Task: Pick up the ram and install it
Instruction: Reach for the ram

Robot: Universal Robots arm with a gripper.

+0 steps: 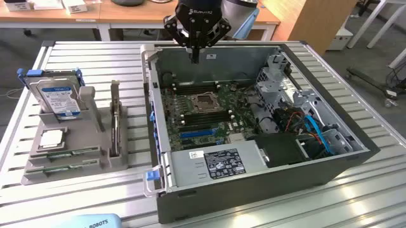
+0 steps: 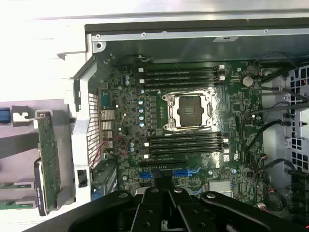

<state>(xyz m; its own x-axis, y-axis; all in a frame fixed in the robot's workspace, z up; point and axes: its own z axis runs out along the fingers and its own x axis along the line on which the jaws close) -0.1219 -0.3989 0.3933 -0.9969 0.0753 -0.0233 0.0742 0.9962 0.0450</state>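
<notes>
While the jaws hang together, empty, above the motherboard (image 1: 178, 118), the ram (image 1: 66, 154) lies well apart, racked for grasping.

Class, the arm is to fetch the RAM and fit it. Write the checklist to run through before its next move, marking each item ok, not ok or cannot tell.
1. Gripper empty: ok, shut with nothing in it.
2. RAM sticks free to take: ok, two lie uncovered in the rack.
3. Slots free: ok, no stick stands in them.
4. Slot latches open: cannot tell.
5. Gripper at the RAM sticks: not ok, it hangs above the case, apart from the rack.
</notes>
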